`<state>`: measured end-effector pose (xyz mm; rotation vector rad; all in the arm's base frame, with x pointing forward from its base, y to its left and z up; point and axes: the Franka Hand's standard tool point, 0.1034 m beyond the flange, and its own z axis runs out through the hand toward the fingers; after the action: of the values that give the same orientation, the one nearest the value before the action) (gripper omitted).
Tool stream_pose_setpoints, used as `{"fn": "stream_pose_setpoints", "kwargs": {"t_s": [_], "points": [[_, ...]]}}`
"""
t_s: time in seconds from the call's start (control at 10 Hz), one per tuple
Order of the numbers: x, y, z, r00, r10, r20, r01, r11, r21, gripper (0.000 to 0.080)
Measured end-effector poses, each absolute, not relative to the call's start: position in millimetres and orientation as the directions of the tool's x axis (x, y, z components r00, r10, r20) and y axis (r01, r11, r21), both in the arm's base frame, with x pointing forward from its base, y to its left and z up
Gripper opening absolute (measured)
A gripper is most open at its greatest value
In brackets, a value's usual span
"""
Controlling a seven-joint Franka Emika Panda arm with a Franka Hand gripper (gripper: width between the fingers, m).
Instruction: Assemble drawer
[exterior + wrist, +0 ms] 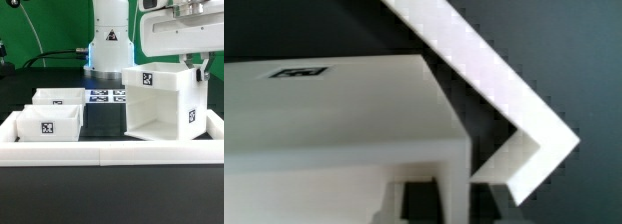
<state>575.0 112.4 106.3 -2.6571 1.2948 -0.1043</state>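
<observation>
The drawer's tall white housing (160, 100) stands at the exterior view's right, its open side facing front and a tag on top. It fills most of the wrist view (331, 110). Two small open-top trays, one behind (58, 97) and one in front (48, 122), sit at the exterior view's left. My gripper (192, 68) reaches down onto the housing's right wall from above. In the wrist view my gripper (457, 205) has its dark fingers (420, 205) on either side of that thin wall, closed on it.
The long low white wall (110, 152) borders the black surface at the front and right, with its corner close beside the housing (509, 110). The marker board (100, 97) lies between the trays and the housing. The robot base stands behind.
</observation>
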Motion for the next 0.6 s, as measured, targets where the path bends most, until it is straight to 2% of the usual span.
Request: {"fn": "stream_pose_setpoints", "kwargs": {"t_s": [0.2, 0.6], "points": [[574.8, 114.8, 106.6, 0.563, -0.825, -0.038, -0.814, -0.546, -0.199, 0.0039], [574.7, 114.3, 106.4, 0.353, -0.93, -0.103, -0.924, -0.33, -0.191, 0.0039]]}}
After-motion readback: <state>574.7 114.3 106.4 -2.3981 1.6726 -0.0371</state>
